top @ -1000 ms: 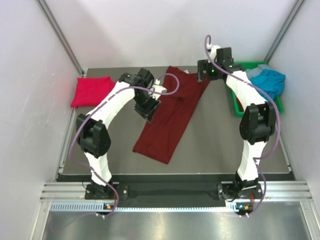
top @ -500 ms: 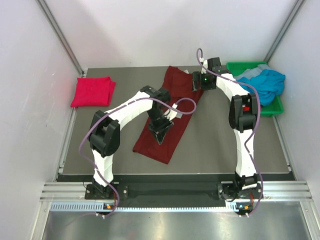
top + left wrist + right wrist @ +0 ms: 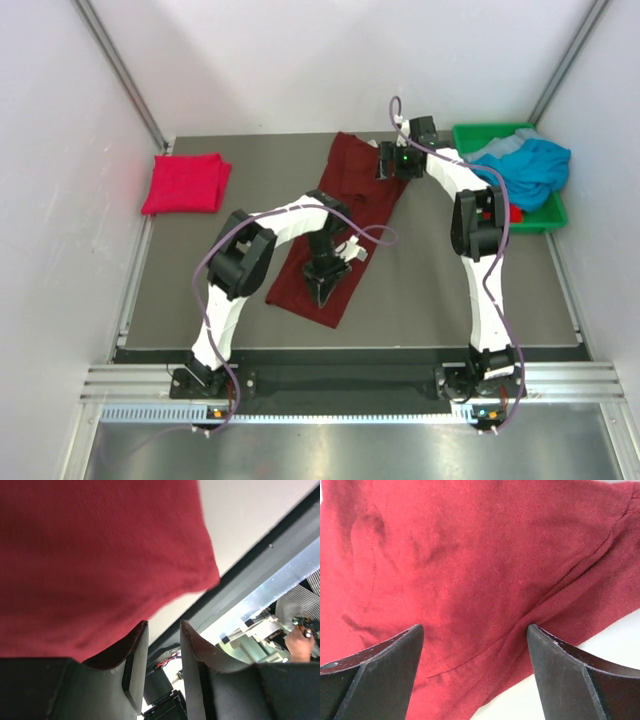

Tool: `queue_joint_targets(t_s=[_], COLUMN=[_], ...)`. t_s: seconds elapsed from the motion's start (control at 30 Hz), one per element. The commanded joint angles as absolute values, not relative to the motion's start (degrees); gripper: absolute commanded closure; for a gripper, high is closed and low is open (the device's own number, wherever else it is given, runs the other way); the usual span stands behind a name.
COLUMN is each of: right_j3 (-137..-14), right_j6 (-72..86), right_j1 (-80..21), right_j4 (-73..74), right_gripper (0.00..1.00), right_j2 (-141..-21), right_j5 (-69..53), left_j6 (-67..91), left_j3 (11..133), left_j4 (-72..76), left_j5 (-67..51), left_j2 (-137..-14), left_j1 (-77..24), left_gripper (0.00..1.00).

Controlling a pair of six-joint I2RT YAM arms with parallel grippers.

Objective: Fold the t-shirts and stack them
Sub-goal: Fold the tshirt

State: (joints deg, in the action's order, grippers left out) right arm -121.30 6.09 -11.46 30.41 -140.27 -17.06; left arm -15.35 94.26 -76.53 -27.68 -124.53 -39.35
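Note:
The dark maroon t-shirt (image 3: 345, 215) lies as a long strip slanting from the back middle toward the front. My left gripper (image 3: 322, 288) hovers over its near end, jaws a narrow gap apart with nothing between them; the left wrist view shows the gripper (image 3: 164, 625) at the cloth's edge (image 3: 95, 555). My right gripper (image 3: 386, 165) is wide open just above the shirt's far end, whose sleeve seam (image 3: 485, 565) fills the right wrist view between the fingers (image 3: 475, 630). The folded crimson shirt (image 3: 185, 183) lies at the back left. The teal-blue shirt (image 3: 532, 165) is heaped in the bin.
The green plastic bin (image 3: 480, 130) stands at the back right with a small red thing (image 3: 515, 212) at its near side. White walls close in left, right and back. The table's front edge and metal rail (image 3: 350, 380) run below the shirt.
My left gripper has swept from the shirt's upper left side down to its near end. My right gripper has moved left and down onto the shirt's far end.

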Motion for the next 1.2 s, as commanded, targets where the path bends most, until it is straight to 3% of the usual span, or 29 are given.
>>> queue_joint_targets(t_s=[0.0,0.3,0.9,1.17], right_j3=[-124.54,-126.2,-131.13,-131.49], right_j6=[6.59,6.5,7.03,6.77], right_j1=[-12.3,-12.57,-12.13,-12.04], right_j4=[29.27,29.44,27.34,27.25], right_gripper=[0.16,0.16,0.15,0.15], right_j2=[-141.32,-144.13,-147.74,-146.78], right_j5=[-17.06,-16.17,-16.35,-16.43], left_j6=[-15.21,-13.45,-11.16,-11.07], left_j3=[97.2,100.89,120.39,124.1], left_j4=[-76.82,-76.11,-75.15,-73.92], left_j5=[-29.1,-28.04,-31.29,-30.15], left_j2=[-126.56,-134.81,-151.86,-152.76], left_j1=[-40.25,-42.71,-53.52,-55.28], left_gripper=[0.64,0.64,0.65,0.69])
